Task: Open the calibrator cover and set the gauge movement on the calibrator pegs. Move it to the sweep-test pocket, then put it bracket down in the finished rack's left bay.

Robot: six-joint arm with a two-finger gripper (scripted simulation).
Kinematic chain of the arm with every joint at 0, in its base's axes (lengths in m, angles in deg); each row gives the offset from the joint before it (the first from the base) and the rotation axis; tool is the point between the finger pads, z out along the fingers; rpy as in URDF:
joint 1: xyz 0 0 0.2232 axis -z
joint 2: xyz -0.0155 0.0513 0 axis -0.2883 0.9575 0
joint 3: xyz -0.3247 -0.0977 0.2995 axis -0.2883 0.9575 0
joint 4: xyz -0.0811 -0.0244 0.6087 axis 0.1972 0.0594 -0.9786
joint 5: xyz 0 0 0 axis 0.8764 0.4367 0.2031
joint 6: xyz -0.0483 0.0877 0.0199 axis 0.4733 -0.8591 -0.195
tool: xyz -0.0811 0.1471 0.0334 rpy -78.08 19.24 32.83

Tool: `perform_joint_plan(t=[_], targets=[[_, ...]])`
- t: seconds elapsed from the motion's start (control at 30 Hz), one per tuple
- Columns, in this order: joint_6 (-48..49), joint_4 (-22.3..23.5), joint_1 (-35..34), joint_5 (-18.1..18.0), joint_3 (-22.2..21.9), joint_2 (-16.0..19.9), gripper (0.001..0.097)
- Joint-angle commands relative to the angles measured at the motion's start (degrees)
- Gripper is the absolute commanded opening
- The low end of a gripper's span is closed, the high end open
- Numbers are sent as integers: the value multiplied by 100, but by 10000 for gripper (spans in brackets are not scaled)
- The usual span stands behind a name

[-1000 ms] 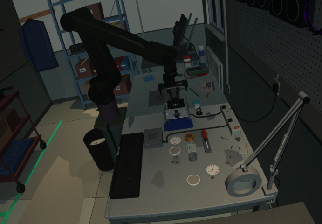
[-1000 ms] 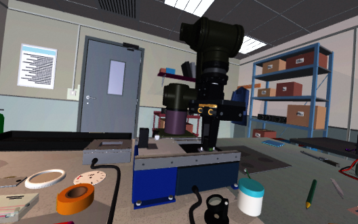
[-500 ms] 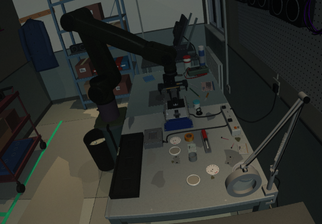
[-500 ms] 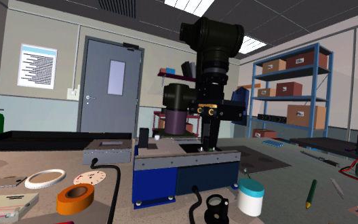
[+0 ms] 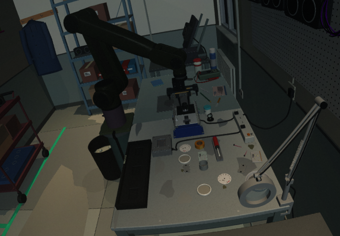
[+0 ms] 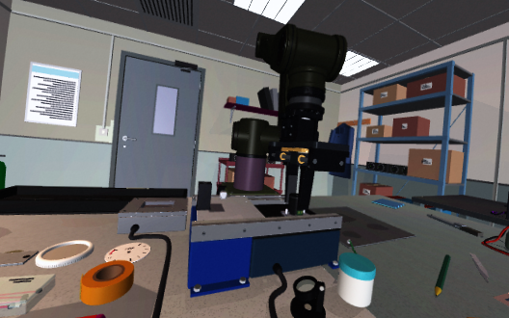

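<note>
The gauge movement (image 5: 184,106) (image 6: 293,201) is partly hidden. It sits low in the open recess of the blue calibrator (image 5: 188,125) (image 6: 261,245), behind the calibrator's front rail. Only its dark round top shows. The calibrator's cover (image 6: 222,210) lies slid to the near end of the unit, with a small black handle (image 6: 205,194) standing on it. My gripper (image 5: 183,102) (image 6: 297,198) reaches straight down into the recess around the movement. It is open and holds nothing. The grey sweep-test block (image 5: 162,145) (image 6: 154,214) with its square pocket stands beside the calibrator. The long black finished rack (image 5: 135,174) lies along the table's left edge.
The calibrator's front rail (image 6: 266,227) stands close by the fingers. A white jar (image 5: 207,109) (image 6: 356,279), a loupe (image 6: 308,292), an orange tape roll (image 5: 199,144) (image 6: 106,282), dials and rings lie around. A magnifier lamp (image 5: 256,192) stands at the near right corner.
</note>
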Motion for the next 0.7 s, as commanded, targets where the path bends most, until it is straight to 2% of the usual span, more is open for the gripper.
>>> perform_joint_plan(t=[0.0,0.67], targets=[[0,0,0,0,-7,-2,435],[0,0,0,235,-91,-155,435]])
